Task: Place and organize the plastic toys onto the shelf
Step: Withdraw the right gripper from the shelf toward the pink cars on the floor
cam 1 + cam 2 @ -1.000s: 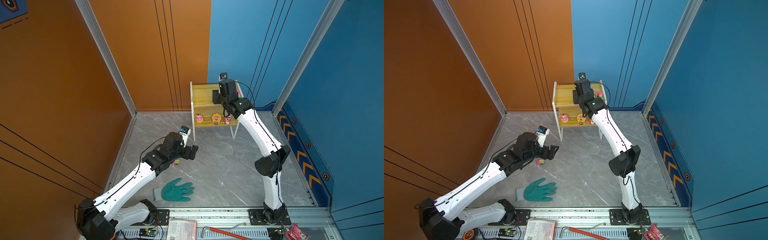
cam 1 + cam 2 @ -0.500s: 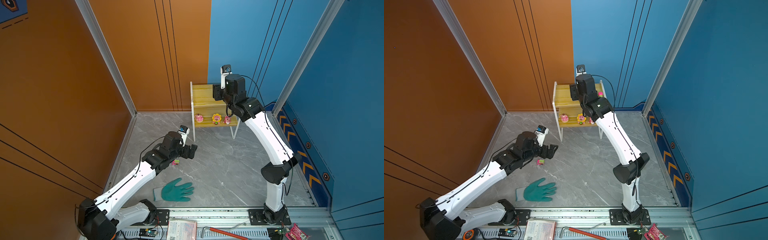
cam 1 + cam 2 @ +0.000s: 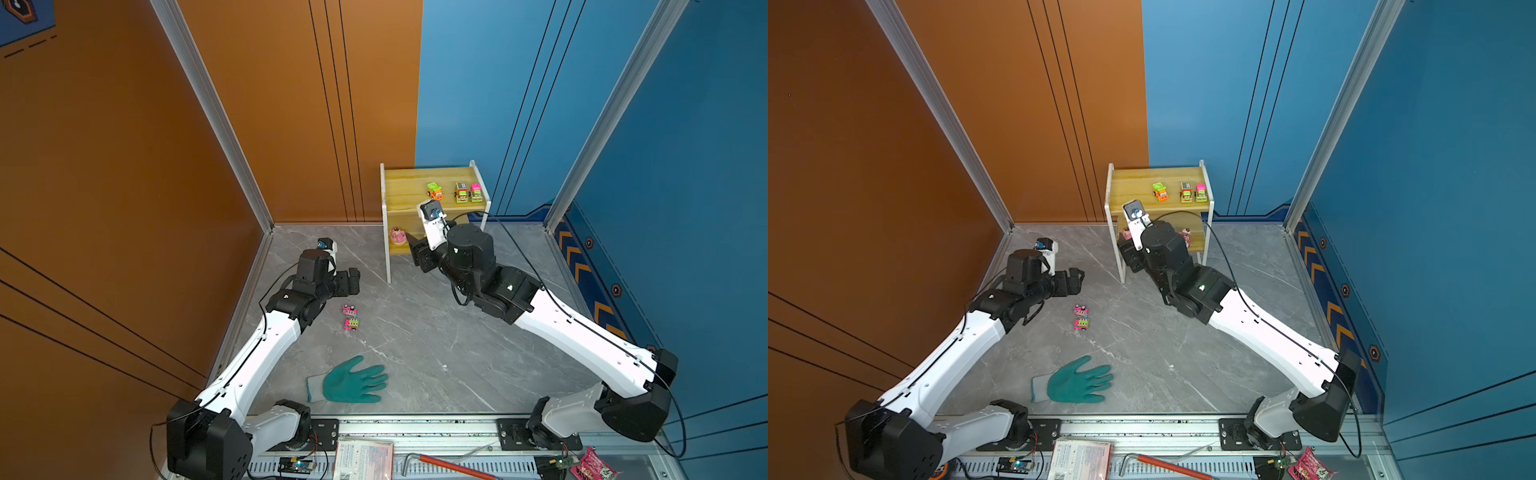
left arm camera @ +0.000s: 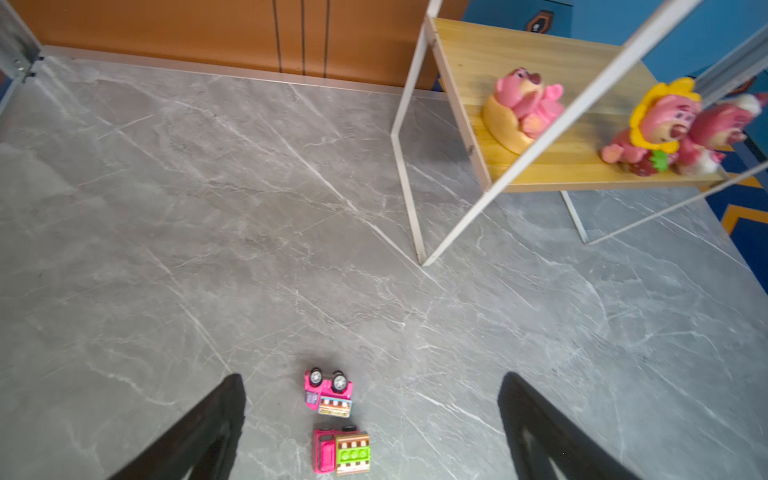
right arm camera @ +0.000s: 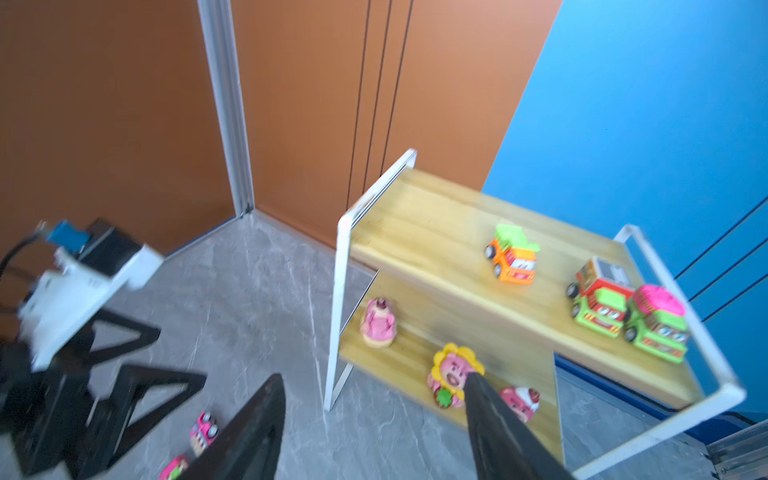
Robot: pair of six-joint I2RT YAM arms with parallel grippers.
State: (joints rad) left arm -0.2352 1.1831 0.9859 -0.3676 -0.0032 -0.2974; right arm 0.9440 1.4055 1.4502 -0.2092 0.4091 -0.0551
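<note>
Your shelf (image 3: 409, 183) stands at the far end of the scene, its long axis running left to right. Three cars sit toward the right end of its top board (image 5: 436, 232). The orange car (image 3: 434, 191) has its nose turned near and slightly right. The red-and-green car (image 3: 460, 192) and the pink-topped car (image 3: 476, 193) stand side by side, almost touching, with their long axes near to far and their fronts toward the near edge.

The lower board (image 4: 561, 166) carries three pink bears. The lone bear (image 4: 523, 108) is toward the left end, and the sunflower bear (image 4: 660, 120) and white-capped bear (image 4: 723, 129) are close together farther right.

Two more cars lie on the floor (image 4: 166, 249), left of the shelf and well apart from it. The tipped pink car (image 4: 328, 390) is on its side with its wheels facing far. The pink-and-green car (image 4: 341, 451) is just near of it, long axis left to right.

Your left gripper (image 4: 370, 378) hovers above the floor by these two, jaws spread wide and empty. Your right gripper (image 5: 374, 376) hangs high in the air, well out in front of the shelf, jaws parted, holding nothing.
</note>
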